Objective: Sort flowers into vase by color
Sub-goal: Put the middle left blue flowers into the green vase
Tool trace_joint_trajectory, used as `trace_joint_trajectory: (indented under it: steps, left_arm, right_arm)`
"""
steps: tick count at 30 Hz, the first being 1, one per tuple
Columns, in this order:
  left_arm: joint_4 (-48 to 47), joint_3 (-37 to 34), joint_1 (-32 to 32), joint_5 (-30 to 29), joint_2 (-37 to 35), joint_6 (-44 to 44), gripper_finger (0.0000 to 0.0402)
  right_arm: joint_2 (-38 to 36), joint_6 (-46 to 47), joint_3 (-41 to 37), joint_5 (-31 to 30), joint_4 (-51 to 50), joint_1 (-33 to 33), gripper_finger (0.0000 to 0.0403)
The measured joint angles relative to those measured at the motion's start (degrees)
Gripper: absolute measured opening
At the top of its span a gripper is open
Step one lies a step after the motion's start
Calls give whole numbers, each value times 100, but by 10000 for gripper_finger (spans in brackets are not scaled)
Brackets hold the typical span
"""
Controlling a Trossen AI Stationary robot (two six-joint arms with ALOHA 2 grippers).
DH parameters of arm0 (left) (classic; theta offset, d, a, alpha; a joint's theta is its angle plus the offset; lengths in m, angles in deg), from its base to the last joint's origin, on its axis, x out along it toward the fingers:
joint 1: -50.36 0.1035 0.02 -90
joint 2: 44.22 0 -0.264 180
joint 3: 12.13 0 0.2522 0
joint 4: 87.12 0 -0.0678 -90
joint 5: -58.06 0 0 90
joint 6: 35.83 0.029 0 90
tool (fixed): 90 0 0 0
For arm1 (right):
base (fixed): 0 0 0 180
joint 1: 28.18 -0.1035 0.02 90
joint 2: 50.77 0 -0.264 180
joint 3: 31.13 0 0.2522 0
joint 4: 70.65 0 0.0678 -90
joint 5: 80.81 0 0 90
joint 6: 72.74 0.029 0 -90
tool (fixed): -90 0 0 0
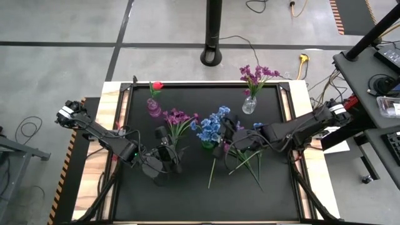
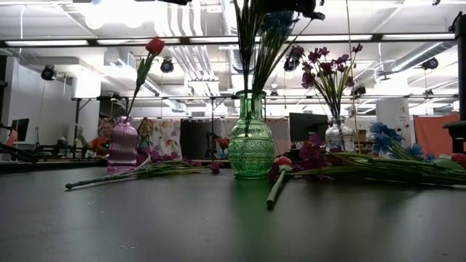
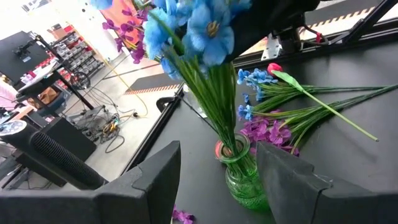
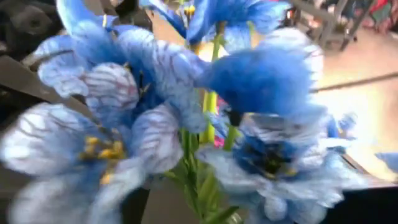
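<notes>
Blue flowers (image 1: pixel 211 128) upright in green vase (image 2: pixel 251 149) | my right gripper (image 1: pixel 232 139) beside blooms, fingers apart | my left gripper (image 1: pixel 164 157) nearby, fingers apart, empty

You see black table (image 1: pixel 187 194), pale wood rim. Green vase (image 2: pixel 251 149): embossed diamond pattern, green stems, blue blooms (image 1: pixel 210 127) with yellow centres, dark veins on petals. Pink vase (image 2: pixel 122 145): ribbed, one red tulip (image 2: pixel 154 46) on green stem. Clear vase (image 1: pixel 249 105): purple sprays (image 1: pixel 256 74). Loose on table: purple sprays, blue blooms, red bud (image 3: pixel 274 68), long green stems. Arms dark; floor grey with black lines.
</notes>
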Motion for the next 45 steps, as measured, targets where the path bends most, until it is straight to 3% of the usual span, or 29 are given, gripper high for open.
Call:
trace_joint_trajectory:
  steps: [9, 17, 31, 36, 40, 45]
  left_arm:
    - [0, 0, 0, 2, 2, 0, 191]
    - [0, 0, 0, 2, 1, -44, 191]
    - [-72, 0, -59, 39, 0, -116, 191]
    - [-510, 42, -298, 65, 2, -665, 191]
    - [-1064, 186, -411, 122, 4, -1591, 191]
    - [-1826, 279, -411, 936, 4, -3225, 191]
  right_arm:
    - [0, 491, 479, 225, -1155, -11, 291]
    - [0, 551, 740, 779, -1259, -37, 291]
    - [-26, 642, 1150, 785, -1576, -37, 285]
    - [-70, 596, 1471, 795, -1979, -96, 284]
    - [-70, 359, 1533, 1115, -1992, -101, 289]
    - [-70, -17, 1587, 1384, -2003, -101, 288]
